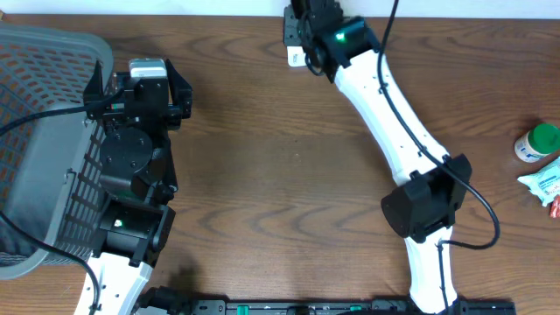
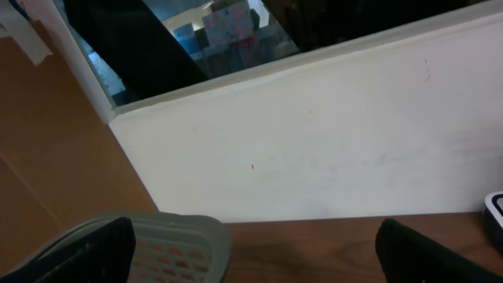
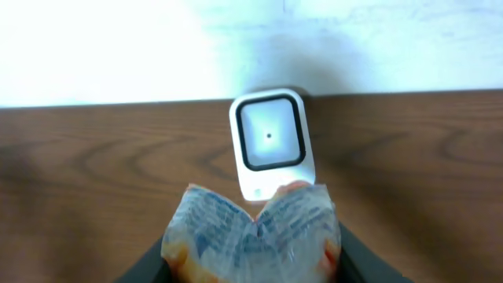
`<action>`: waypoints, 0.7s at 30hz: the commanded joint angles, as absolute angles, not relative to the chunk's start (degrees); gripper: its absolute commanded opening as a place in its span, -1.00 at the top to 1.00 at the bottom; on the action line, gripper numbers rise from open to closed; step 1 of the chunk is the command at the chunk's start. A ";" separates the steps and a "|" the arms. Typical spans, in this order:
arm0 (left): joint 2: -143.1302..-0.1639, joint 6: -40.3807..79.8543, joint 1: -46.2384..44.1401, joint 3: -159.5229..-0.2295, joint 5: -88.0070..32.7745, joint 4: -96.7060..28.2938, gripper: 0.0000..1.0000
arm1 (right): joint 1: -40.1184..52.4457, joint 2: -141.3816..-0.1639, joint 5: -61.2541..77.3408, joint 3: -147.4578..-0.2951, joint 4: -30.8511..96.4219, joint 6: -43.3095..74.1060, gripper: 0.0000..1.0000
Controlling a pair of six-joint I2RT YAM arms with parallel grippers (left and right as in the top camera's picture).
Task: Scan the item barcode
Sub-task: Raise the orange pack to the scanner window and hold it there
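Brown wood-grain table (image 1: pixel 262 175) carries everything we see. Our right tool (image 3: pixel 251 271) has its jaws closed on a crinkly clear packet (image 3: pixel 250 228) with blue print. It pinches the packet from both sides, so the packet bulges up between the dark fingers (image 3: pixel 153 267). Just ahead of that tool, beyond the packet's top edge, stands the white scanner (image 3: pixel 271 141). Its black-framed window faces back toward the tool, and a pale wall (image 3: pixel 118 47) rises behind it. We cannot tell from the wrist view whether packet and scanner touch.

Our left tool (image 2: pixel 251 263) stands wide open, with nothing between its jaws. A grey mesh basket (image 2: pixel 177 244) sits just beside its left finger.

Well apart from the right tool, back and to its right near the table's edge, lie a green-capped bottle (image 1: pixel 538 142) and a white-and-teal pouch (image 1: pixel 542 179).
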State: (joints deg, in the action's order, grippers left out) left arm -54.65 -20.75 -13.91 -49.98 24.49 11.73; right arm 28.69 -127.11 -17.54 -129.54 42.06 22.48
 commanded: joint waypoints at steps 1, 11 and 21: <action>-54.74 -20.27 -13.67 -50.46 24.43 12.34 -0.96 | 27.90 -127.42 -19.66 -122.96 35.16 21.78 0.24; -56.60 -20.86 -13.67 -50.46 24.43 12.93 -0.96 | 26.00 -130.37 -19.99 -108.90 3.77 21.76 0.13; -57.23 -20.86 -13.67 -50.46 24.43 13.37 -0.96 | 24.49 -141.47 -19.88 -109.06 -11.90 20.53 0.45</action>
